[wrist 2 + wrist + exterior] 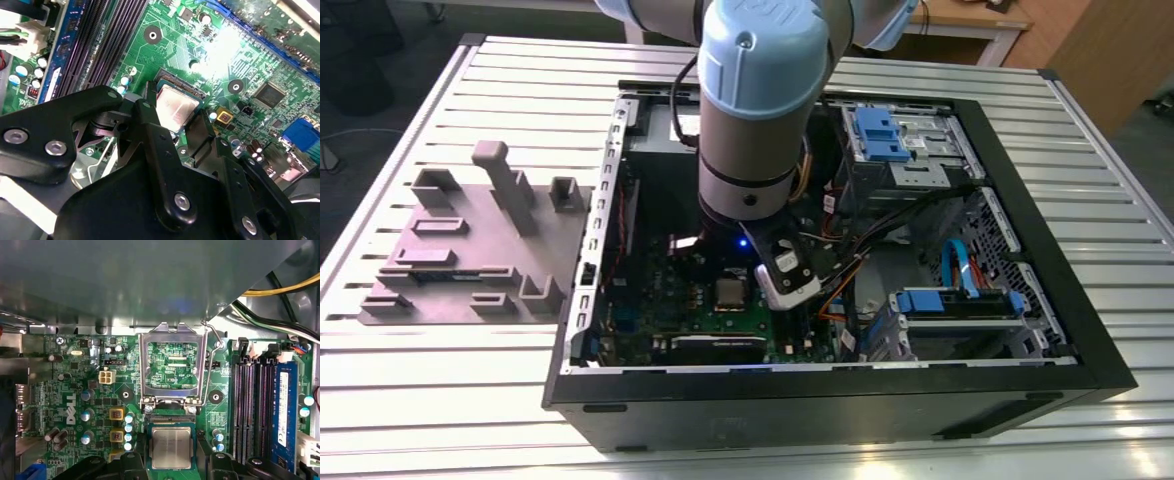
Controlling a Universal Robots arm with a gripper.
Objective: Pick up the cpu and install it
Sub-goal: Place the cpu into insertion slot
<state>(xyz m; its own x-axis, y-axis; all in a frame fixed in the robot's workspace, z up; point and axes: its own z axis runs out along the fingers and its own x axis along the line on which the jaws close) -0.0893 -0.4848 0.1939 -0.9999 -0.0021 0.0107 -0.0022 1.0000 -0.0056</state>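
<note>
Probably light, stiff but touchy cpu (pixel 171 447) sat in the socket (pixel 150 422), so best pinched by opposite edges, gripper (pixel 176 462) spread apart either side.

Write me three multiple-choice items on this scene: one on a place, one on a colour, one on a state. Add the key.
1. Where does the cpu lie?
A. on the table outside the case
B. in the socket
C. on a drive bay

2. What colour is the motherboard?
A. green
B. red
C. white

3. How does the socket's metal frame stand?
A. shut over the cpu
B. swung open, off the cpu
C. taken off the board

Key:
1 B, the chip sits within the socket's rim.
2 A, the board is green in both wrist views.
3 B, the frame lies back beside the socket, and bare board shows through its window.
</note>
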